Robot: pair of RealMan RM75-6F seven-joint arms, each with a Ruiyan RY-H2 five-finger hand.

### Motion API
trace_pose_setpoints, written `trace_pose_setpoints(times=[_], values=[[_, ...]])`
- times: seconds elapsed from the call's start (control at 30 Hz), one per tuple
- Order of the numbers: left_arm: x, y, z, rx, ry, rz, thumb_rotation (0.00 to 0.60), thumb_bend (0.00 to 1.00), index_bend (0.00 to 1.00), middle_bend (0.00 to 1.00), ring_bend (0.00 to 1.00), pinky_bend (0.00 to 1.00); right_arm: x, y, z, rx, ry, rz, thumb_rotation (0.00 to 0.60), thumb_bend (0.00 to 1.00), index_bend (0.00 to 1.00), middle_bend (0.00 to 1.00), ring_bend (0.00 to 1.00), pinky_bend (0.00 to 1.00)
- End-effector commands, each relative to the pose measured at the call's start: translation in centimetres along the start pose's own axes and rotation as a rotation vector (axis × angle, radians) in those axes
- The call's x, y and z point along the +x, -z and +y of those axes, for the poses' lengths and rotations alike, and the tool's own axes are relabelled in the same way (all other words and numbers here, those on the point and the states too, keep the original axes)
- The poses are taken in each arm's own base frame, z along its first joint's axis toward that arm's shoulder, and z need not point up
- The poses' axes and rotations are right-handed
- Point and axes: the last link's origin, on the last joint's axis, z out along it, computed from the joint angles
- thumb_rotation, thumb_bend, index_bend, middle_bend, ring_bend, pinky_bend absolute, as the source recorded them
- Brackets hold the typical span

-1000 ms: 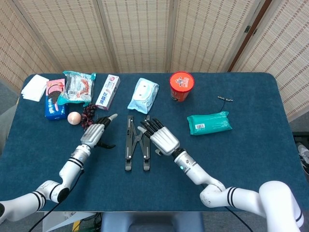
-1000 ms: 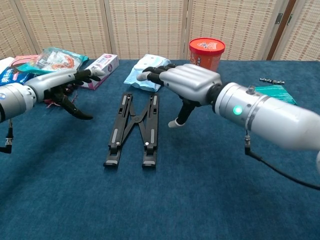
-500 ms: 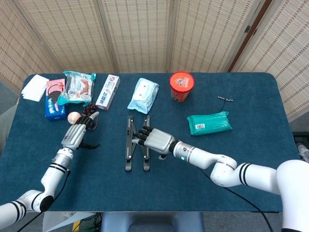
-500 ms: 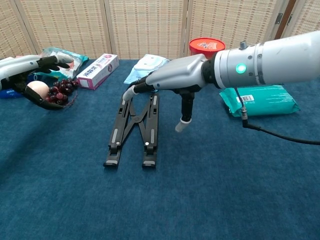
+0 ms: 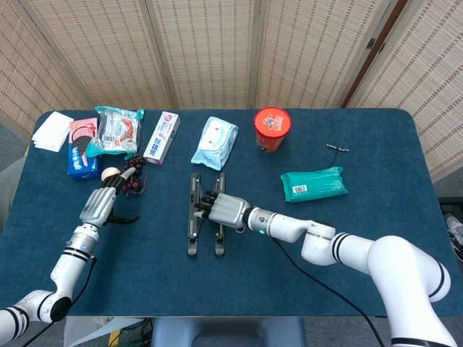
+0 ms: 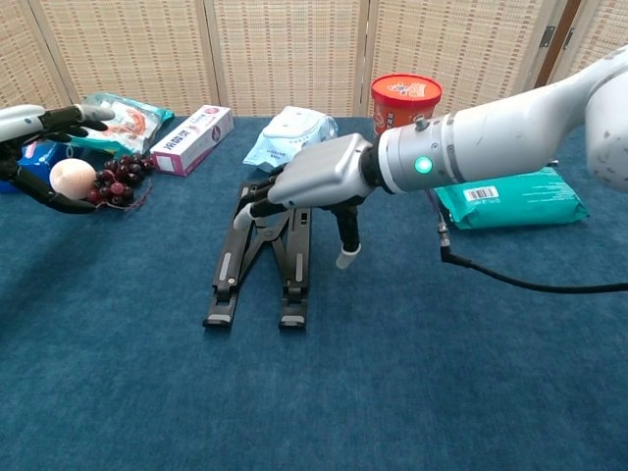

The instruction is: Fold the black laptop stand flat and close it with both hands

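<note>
The right robot hand (image 6: 316,180) has come down lower over the black metal laptop stand (image 6: 263,257) and the left robot hand (image 5: 99,205) has moved away to the left. The stand lies in the middle of the blue desk (image 5: 362,238), legs spread in a narrow V. Right fingers (image 6: 257,207) hover spread over its top bars, holding nothing. The left robot hand hovers open near the dark grapes (image 6: 116,182)

A woven folding screen (image 5: 217,50) stands behind the blue table (image 5: 376,238).
</note>
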Motion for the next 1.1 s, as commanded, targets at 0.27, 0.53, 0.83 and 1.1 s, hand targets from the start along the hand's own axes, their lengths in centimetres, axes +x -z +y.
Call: trace_pose_setpoints(times=[0.27, 0.53, 0.83, 1.1], values=[[0.2, 0.2, -1.0, 0.019, 0.020, 0.005, 0.600, 0.12, 0.00, 0.08, 0.07, 0.06, 0.4, -2.9, -1.0, 0.044, 0.037, -0.008, 0.600, 0.01, 0.00, 0.00, 0.00, 0.00], [0.4, 0.3, -1.4, 0.025, 0.038, 0.011, 0.600, 0.12, 0.00, 0.08, 0.07, 0.06, 0.9, -4.2, -1.1, 0.055, 0.057, -0.040, 0.600, 0.01, 0.00, 0.00, 0.00, 0.00], [0.4, 0.4, -2.1, 0.038, 0.051, 0.009, 0.600, 0.12, 0.00, 0.07, 0.07, 0.06, 1.0, -4.2, -1.0, 0.066, 0.061, -0.069, 0.600, 0.01, 0.00, 0.00, 0.00, 0.00], [0.5, 0.4, -2.3, 0.040, 0.055, 0.016, 0.600, 0.12, 0.00, 0.07, 0.07, 0.06, 1.3, -5.1, -1.3, 0.068, 0.067, -0.078, 0.600, 0.01, 0.00, 0.00, 0.00, 0.00]])
